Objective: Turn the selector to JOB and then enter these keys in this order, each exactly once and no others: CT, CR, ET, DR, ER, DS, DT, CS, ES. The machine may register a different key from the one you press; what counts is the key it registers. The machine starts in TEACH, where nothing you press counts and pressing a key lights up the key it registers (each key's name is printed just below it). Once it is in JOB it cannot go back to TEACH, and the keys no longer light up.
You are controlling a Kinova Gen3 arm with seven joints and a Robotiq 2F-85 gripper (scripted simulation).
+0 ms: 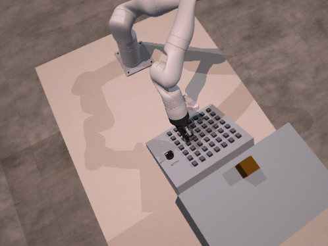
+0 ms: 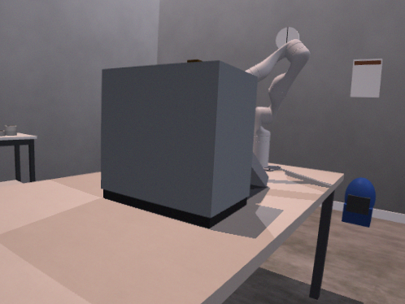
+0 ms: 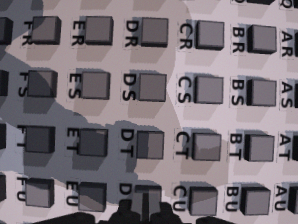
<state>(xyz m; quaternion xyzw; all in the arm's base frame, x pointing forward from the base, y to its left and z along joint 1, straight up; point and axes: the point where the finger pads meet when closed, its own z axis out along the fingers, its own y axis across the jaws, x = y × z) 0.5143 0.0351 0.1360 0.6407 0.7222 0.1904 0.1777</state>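
My gripper [image 1: 188, 140] [image 3: 145, 206] is shut and empty, its tips over the key DU [image 3: 148, 192]; contact cannot be told. In the wrist view CT [image 3: 206, 146], DT [image 3: 156, 145] and ET [image 3: 93, 142] form the row beyond the tips. CS [image 3: 209, 90], DS [image 3: 152, 87] and ES [image 3: 96, 85] come above, then CR [image 3: 210, 35], DR [image 3: 154, 32] and ER [image 3: 99, 30]. No visible key is lit. The black selector [image 1: 169, 154] stands on the sloped panel [image 1: 181, 177], left of the keys; its setting is too small to read.
A large grey cabinet [image 1: 211, 214] [image 2: 163, 130] adjoins the panel's front edge. An orange-brown block [image 1: 249, 166] [image 2: 194, 61] lies on its top. Neighbouring keys DT [image 3: 259, 147], CU [image 3: 203, 200] and EU [image 3: 92, 195] stand close around the tips. The arm's base is on the table [image 1: 62, 79].
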